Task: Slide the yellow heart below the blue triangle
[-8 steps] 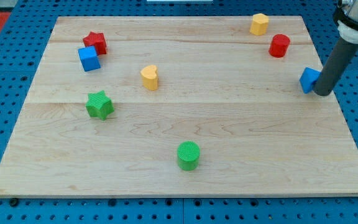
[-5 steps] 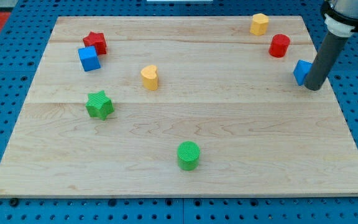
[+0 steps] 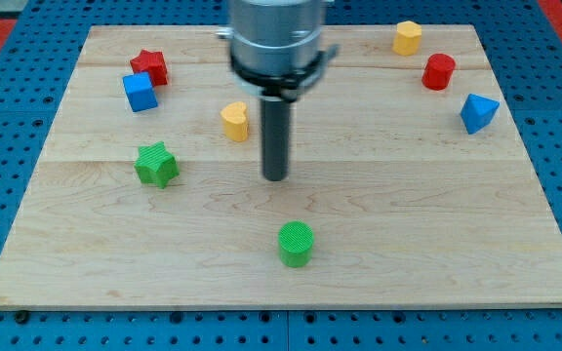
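Note:
The yellow heart lies left of the board's middle. The blue triangle lies near the board's right edge. My tip rests on the board just right of and below the yellow heart, a short gap away and not touching it. It is far to the left of the blue triangle.
A red star and a blue cube sit at upper left. A green star lies at left and a green cylinder below my tip. A yellow block and a red cylinder sit at upper right.
My tip has moved from beside the blue triangle at the right edge far left to near the yellow heart. The blue triangle had shifted up and left a little.

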